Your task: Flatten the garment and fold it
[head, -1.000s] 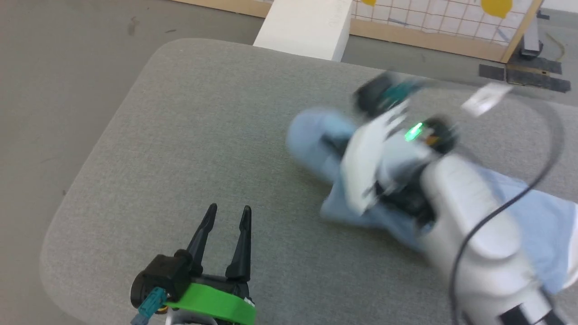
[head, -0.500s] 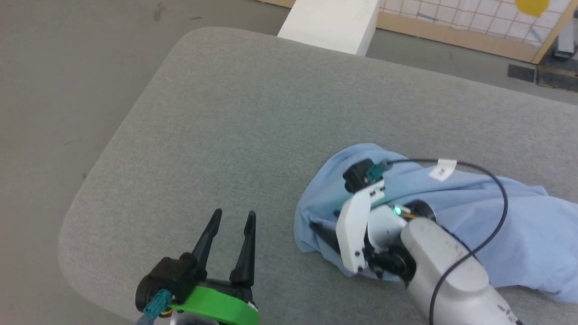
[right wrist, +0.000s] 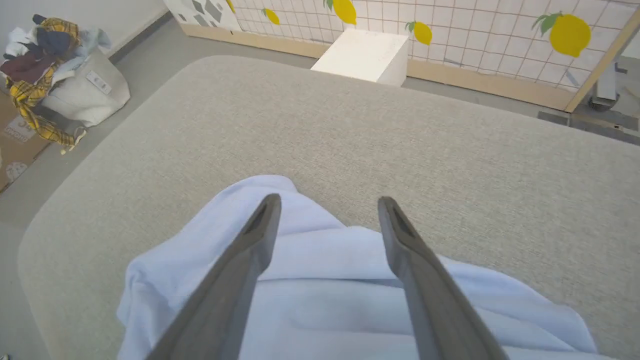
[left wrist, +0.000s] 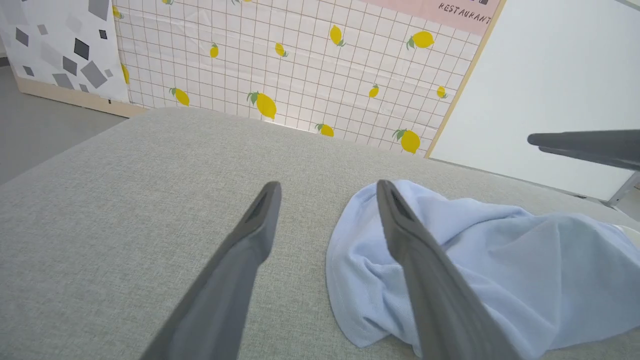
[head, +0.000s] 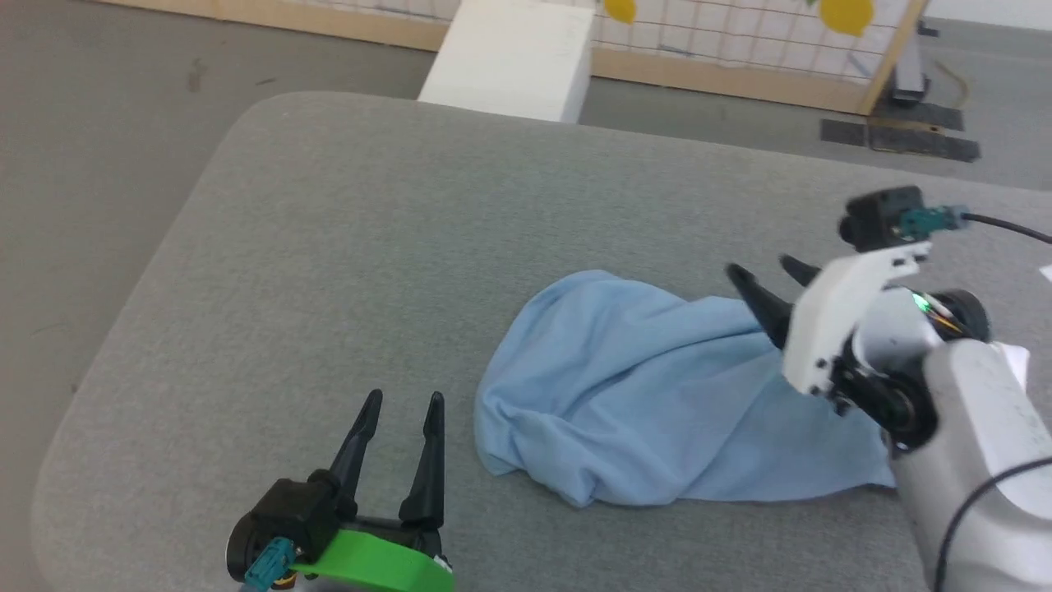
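The garment [head: 649,411] is a light blue shirt lying in a rumpled heap on the grey table [head: 370,247]; it also shows in the left wrist view [left wrist: 500,270] and the right wrist view [right wrist: 320,295]. My right gripper [head: 760,275] hangs open above the heap's right part, holding nothing; in its own view [right wrist: 327,205] the cloth lies below the spread fingers. Near the table's front edge, just left of the heap, my left gripper [head: 403,403] stands open and empty; in its own view [left wrist: 327,187] the cloth lies beside the right finger.
A white block [head: 509,57] stands on the floor beyond the table, before a lemon-patterned panel [head: 740,41]. A white bag heaped with clothes [right wrist: 60,85] sits on the floor off the table's far left corner. Bare table surface lies left of and behind the heap.
My right gripper has opened, let go of the garment and moved back to the right. The garment now lies slack in a heap. The head camera shifted; the left gripper stayed put.
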Controlling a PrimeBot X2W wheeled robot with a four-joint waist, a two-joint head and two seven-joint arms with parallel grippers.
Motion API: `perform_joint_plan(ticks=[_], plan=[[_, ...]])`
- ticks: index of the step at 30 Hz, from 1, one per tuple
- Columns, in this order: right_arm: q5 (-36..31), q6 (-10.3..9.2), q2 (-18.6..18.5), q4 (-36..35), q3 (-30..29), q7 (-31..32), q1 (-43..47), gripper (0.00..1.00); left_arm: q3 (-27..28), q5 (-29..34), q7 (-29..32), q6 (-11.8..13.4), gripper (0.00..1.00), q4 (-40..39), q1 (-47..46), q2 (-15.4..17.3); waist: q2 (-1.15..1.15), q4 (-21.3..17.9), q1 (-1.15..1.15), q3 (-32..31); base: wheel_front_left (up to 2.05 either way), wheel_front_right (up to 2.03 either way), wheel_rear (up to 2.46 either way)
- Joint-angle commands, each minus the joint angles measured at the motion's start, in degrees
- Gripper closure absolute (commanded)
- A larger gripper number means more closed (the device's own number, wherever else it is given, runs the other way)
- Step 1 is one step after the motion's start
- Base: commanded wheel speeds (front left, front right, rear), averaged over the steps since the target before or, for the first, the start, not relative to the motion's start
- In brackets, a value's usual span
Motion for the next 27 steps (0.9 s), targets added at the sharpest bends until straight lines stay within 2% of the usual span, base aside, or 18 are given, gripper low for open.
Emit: perform_joint_plan(ticks=[1,5,9,14,15,16,17,21,27], plan=[[-1.07,-0.08,-0.35,-1.35,-1.24,2.16,1.97,0.0,0.16,0.23,-0.22,-0.16,0.0,-0.2,0.25,-0.13,0.0,-2.13,0.0,0.56,0.0,0.0,0.0],[-4.02,-0.08,-3.11,-6.86,-4.54,11.72,7.04,0.0,-0.01,0.21,-0.22,-0.41,0.0,-0.33,-0.47,-0.13,0.0,-2.95,0.0,2.23,0.0,0.0,0.0],[-6.29,-0.08,-4.55,-11.21,-6.6,18.75,12.25,0.0,-0.39,0.0,-0.22,-0.66,0.0,-0.1,-1.42,-0.13,0.0,-2.83,0.0,3.73,0.0,0.0,0.0],[-8.48,-0.08,-2.7,-12.24,-7.88,20.47,16.07,0.0,-0.68,-0.09,-0.22,-0.87,0.0,0.42,-2.4,-0.13,0.0,-2.09,0.0,4.61,0.0,0.0,0.0],[-9.2,-0.08,-1.7,-11.75,-8.79,19.61,16.14,0.06,-0.63,-0.04,-0.22,-0.9,0.0,0.56,-2.57,-0.13,0.0,-1.95,0.0,4.63,0.0,0.0,0.0],[-10.1,-0.08,-1.17,-11.39,-9.16,18.76,16.06,0.66,-0.55,0.02,-0.22,-0.91,0.0,0.66,-2.68,-0.13,0.0,-1.8,0.0,4.54,0.0,0.0,0.0],[-11.19,-0.08,-0.73,-11.03,-9.21,17.72,15.82,1.0,-0.39,0.09,-0.22,-0.92,0.0,0.76,-2.76,-0.13,0.0,-1.67,0.0,4.46,0.0,0.0,0.0],[-12.66,-0.08,0.61,-10.05,-10.56,14.12,13.09,1.0,0.19,0.18,-0.22,-0.82,0.0,0.98,-2.65,-0.13,0.0,-1.53,0.0,3.65,0.0,0.0,0.0],[-14.19,-0.08,-0.49,-10.57,-13.16,8.8,5.18,1.0,0.37,-0.05,-0.22,-0.66,0.0,1.34,-1.91,-0.13,0.0,-1.93,0.0,2.14,0.0,0.0,0.0]])
